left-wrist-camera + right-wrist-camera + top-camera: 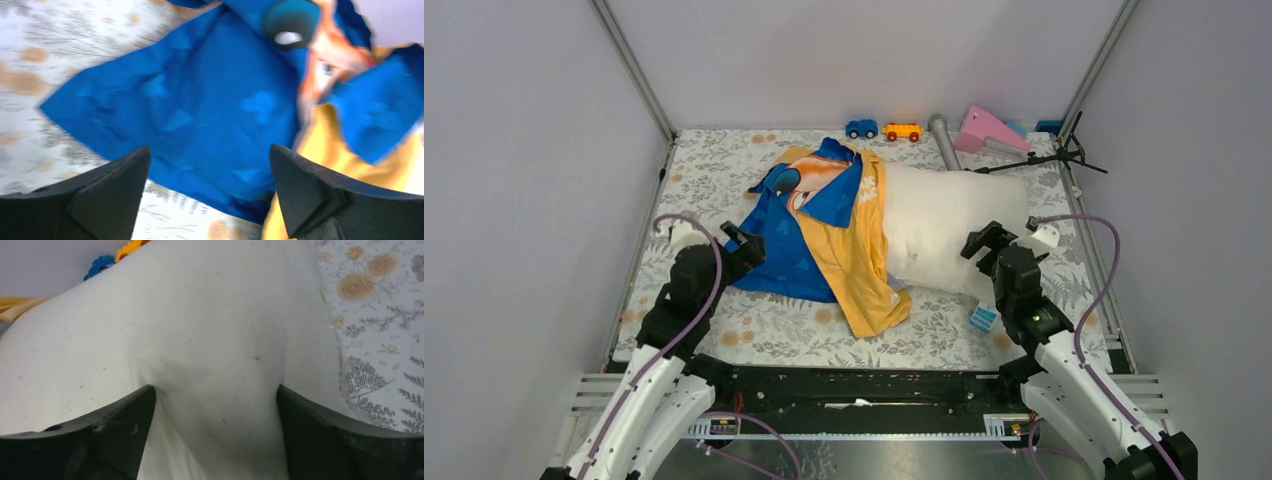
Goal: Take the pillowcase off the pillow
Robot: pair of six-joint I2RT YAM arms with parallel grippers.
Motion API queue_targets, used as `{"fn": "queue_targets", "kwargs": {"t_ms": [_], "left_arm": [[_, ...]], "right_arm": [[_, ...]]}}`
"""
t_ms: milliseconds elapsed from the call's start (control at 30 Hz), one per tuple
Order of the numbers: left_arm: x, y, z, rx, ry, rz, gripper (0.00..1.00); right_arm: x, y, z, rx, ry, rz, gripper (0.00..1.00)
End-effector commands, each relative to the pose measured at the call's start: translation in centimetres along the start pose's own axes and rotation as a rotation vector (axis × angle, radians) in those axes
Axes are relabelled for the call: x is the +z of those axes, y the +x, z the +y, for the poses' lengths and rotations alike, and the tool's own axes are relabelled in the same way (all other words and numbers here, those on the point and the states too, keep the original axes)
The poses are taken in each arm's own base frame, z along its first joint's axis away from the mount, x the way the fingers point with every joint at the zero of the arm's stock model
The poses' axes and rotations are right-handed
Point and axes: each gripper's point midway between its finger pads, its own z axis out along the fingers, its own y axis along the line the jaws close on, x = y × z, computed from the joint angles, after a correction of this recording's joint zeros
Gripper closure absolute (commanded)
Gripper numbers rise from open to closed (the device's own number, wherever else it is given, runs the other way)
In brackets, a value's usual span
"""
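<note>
At the left end effector [210, 155]: stands spread wide, holds nothing, hovers well above the blue side of the pillowcase [200, 105], close to its near-left corner. Makes no contact with the cloth.

At the right end effector [215, 390]: also stands wide and empty, straddles a soft ridge of the pillow [200, 315] at its near right part. Appears to touch it, judging by the wrist view.

Outward from there: finds the pillow lying crosswise on the surface [754, 330], long axis left to right, with most of its right part bare. Finds the pillowcase bunched at the pillow's left end, blue side flopped out leftward, yellow side draped over that end and trailing toward the near edge. Cannot tell whether that end sits inside the pillowcase or merely under it.

Judges the left end effector nearer the pillowcase and the right end effector nearer the bare pillow. Judges the coming pull to run leftward along the long axis, away from the pillow, with the right side pinning. Needs a pinch of cloth first; shows none taken yet.
</note>
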Motion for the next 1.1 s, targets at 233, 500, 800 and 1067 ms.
{"fn": "queue_targets", "kwargs": {"t_ms": [233,500,800,1067], "left_arm": [[-4.4,1.0,-11.9,-0.14,0.513,0.198,0.01],[-4.8,6.9,-17.5,0.038,0.511,0.288,0.01],[-2.2,11.5,-19.1,0.448,0.216,0.195,0.01],[2.9,14.1,-17.9,0.496,0.126,0.2,0.01]], "right_arm": [[-2.4,-2.0,8.0,-0.117,-0.288,0.202,0.01],[-2.9,-3.0,9.3,-0.176,-0.304,0.265,0.0],[-3.4,-3.3,9.4,-0.208,-0.321,0.265,0.0],[-4.8,-5.7,10.3,-0.276,-0.346,0.265,0.0]]}}
